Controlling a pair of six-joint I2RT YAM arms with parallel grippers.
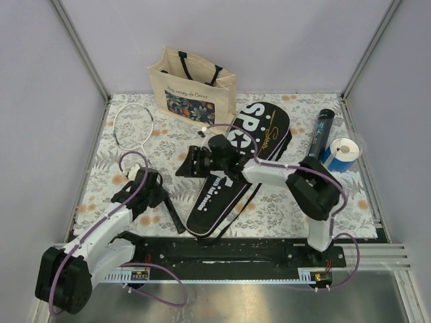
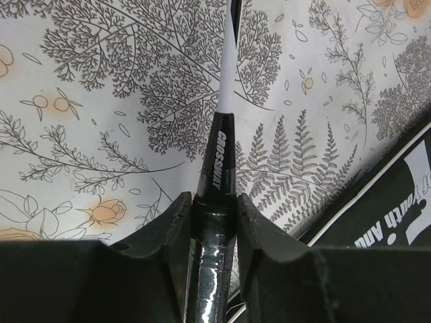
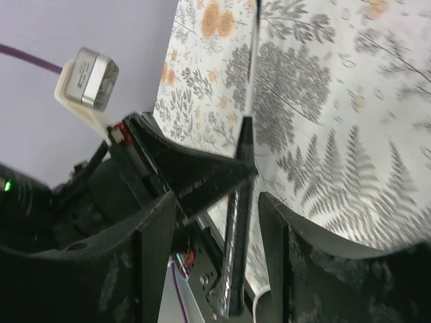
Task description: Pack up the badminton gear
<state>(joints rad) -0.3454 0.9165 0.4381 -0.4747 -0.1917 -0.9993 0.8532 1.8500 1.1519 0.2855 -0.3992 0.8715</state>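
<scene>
Black-handled, your one visible racket (image 2: 220, 151) lies on the worktop (image 1: 283, 208), left pincer (image 2: 214, 208) clamped on its handle. Your right pincer (image 3: 217, 202) stands apart beside the one SPORT cover (image 1: 236, 175); one black tube (image 1: 322, 131) lies further right.

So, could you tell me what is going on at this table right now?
The left end effector is shut on the black handle of a racket. The right end effector is open and holds nothing; it hovers beside the black SPORT cover, facing the left one. The black tube lies apart by the right edge, so nothing looks packed yet.
</scene>
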